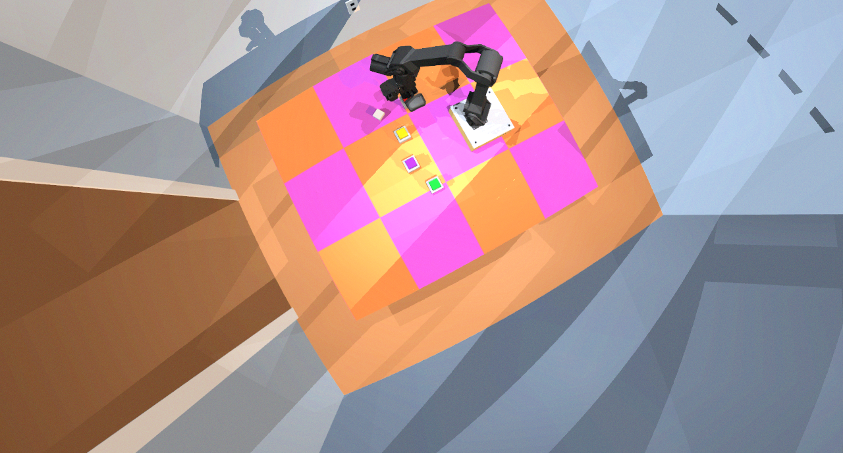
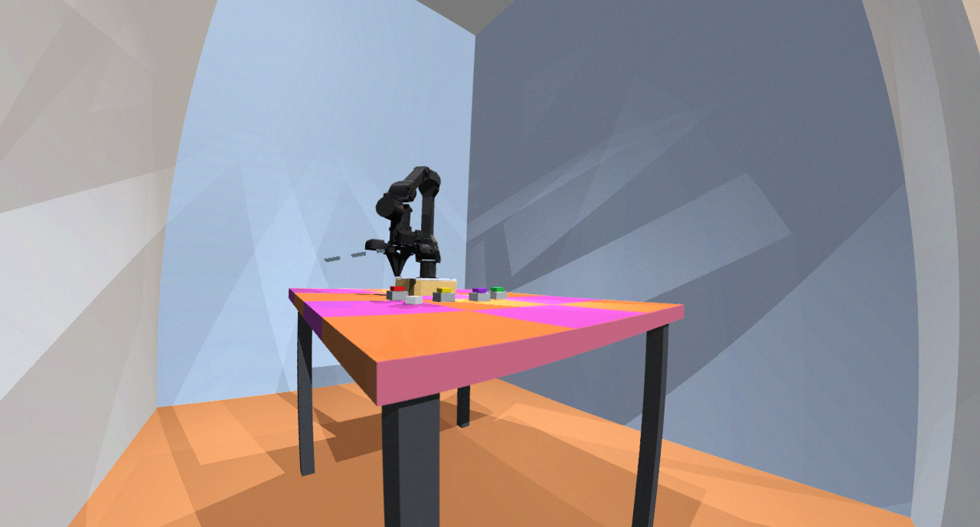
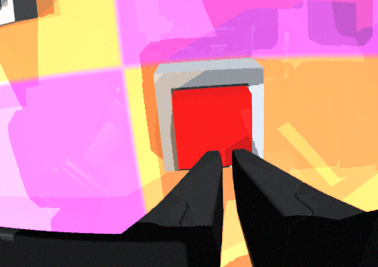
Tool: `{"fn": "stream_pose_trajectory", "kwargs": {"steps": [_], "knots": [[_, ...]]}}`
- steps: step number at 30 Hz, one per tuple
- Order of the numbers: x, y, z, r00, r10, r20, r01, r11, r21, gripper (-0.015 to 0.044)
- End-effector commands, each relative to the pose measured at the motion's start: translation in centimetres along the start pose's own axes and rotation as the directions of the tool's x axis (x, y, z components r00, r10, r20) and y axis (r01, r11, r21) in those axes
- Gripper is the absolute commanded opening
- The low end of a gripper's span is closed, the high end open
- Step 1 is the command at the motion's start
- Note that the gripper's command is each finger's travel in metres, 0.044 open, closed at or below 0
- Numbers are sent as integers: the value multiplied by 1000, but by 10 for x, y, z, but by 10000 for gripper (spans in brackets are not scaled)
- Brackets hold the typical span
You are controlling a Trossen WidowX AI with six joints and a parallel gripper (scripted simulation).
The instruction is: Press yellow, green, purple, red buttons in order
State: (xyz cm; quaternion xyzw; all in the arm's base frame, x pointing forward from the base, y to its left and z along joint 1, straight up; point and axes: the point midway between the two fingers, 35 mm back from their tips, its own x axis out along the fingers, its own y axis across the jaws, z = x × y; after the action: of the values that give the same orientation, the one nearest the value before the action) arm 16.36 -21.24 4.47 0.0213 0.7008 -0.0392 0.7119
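1. Orange and magenta squares cover the worktop (image 1: 330, 179), the largest thing here; there is one, and it carries everything else.
2. One arm reaches over the far part of the worktop, ending in one gripper (image 3: 227, 153), clenched on nothing, fingertips nearly together. In the wrist view the tips sit at the near edge of the red button (image 3: 213, 125); whether they already touch it I cannot tell.
3. Four buttons in pale housings: the red one under the gripper, then the yellow button (image 1: 402, 133), the purple button (image 1: 410, 163) and the green button (image 1: 434, 184) in a row, well apart from the gripper.
4. One small white block (image 1: 378, 113) lies near the red button, on the side away from the arm's base.

Risks, as I judge them:
1. The tips line up with the button's near edge, not its middle. A descent from here could land on the housing rim or slide off, so the cap never bottoms out.
2. A sideways correction made low could sweep the gripper towards the white block and nudge it.
3. Lifting away on a slant towards the row could brush the yellow button, the nearest of the three, and count as an extra press.
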Motion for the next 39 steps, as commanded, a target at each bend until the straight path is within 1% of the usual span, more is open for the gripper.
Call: {"fn": "stream_pose_trajectory", "kwargs": {"steps": [1,18,39], "knots": [[8,1,-1,1000,8,-3,-8,1000,-6,20],[35,2,-1,1000,8,-3,-8,1000,-6,20],[35,2,-1,1000,8,-3,-8,1000,-6,20]]}}
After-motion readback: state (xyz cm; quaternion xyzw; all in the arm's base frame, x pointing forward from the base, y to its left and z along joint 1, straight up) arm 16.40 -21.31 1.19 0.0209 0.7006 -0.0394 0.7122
